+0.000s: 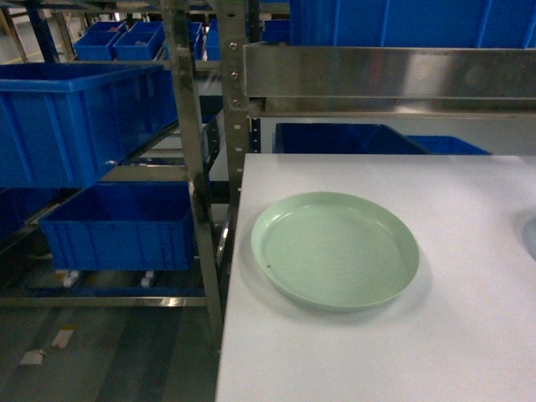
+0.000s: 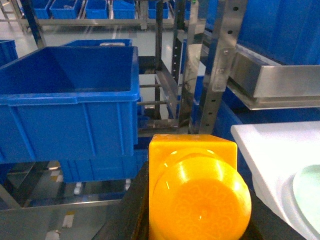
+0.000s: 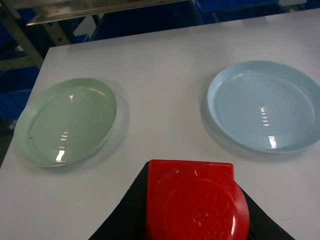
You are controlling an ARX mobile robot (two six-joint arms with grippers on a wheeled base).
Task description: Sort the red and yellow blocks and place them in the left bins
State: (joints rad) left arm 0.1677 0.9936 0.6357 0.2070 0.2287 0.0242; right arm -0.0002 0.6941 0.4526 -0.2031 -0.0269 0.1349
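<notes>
Head view: white table at right, with a pale green plate lying flat near its left edge and a sliver of a pale blue plate at the right border. Metal rack just left of the table, holding an upper blue crate and, below it, a lower blue crate. More blue crates far back and above the steel shelf. Neither arm nor gripper visible from here.

Left wrist view: yellow brick filling the lower middle, its round stud facing the camera, clamped in the left gripper, with dark finger pressed against its left side. Brick held off the table, out past the table's left edge, in front of the rack. Upper blue crate ahead and to the left, open top toward the camera, inside appearing bare as far as seen. Corner of the white table and rim of the green plate at right.

Right wrist view: red brick at the bottom centre, single stud toward the lens, gripped by the right gripper, black fingers showing on both sides. Held above the near part of the table, between and nearer than the two plates: green plate left, blue plate right, well apart from each other. Whether the red brick touches the tabletop: cannot tell.
</notes>
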